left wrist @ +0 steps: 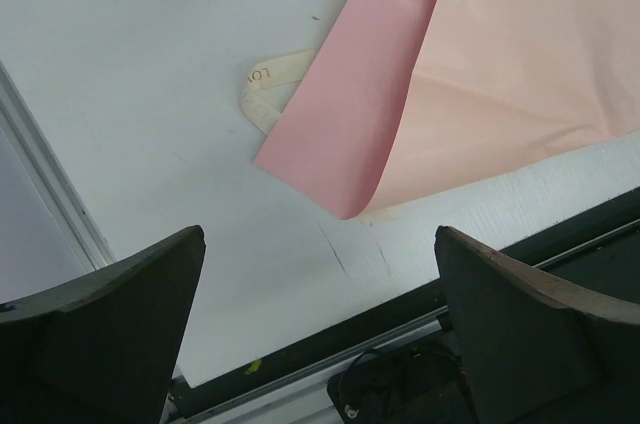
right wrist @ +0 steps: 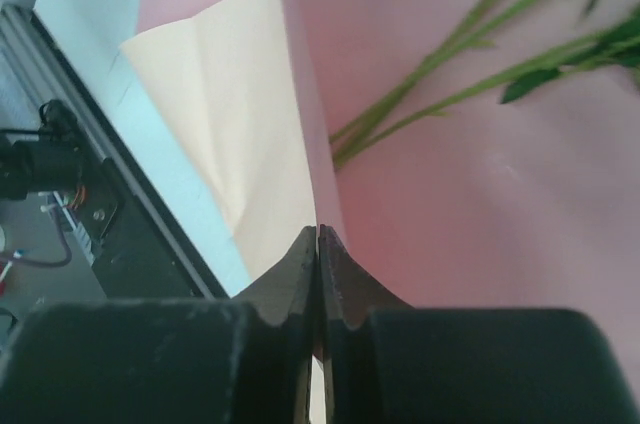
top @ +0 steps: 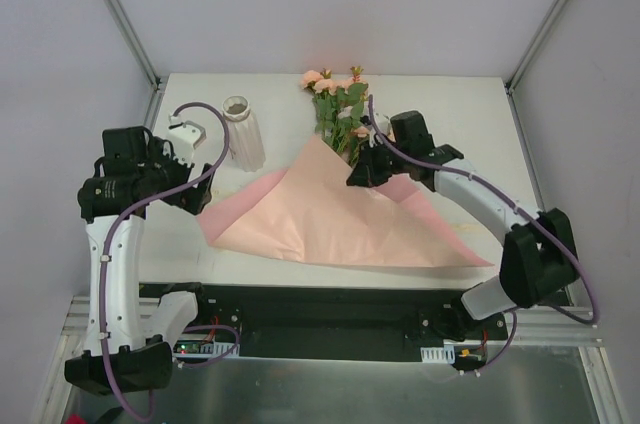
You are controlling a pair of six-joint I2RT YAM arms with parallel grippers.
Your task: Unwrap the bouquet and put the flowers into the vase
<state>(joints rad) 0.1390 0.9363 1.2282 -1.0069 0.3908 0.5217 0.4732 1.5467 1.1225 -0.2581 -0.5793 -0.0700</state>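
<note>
One right hand point(right wrist: 318, 236) pinches the wrapping paper point(right wrist: 235, 114).

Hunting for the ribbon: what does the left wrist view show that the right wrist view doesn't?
Only left wrist: the cream ribbon on the table, partly under the wrapping paper, and the open left gripper. Only right wrist: the flower stems, and the right gripper shut on the paper's edge. Both: the pink wrapping paper.

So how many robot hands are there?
2. The left gripper hangs open left of the vase; the right gripper pinches the pink paper beside the flowers. Neither is hidden.
</note>
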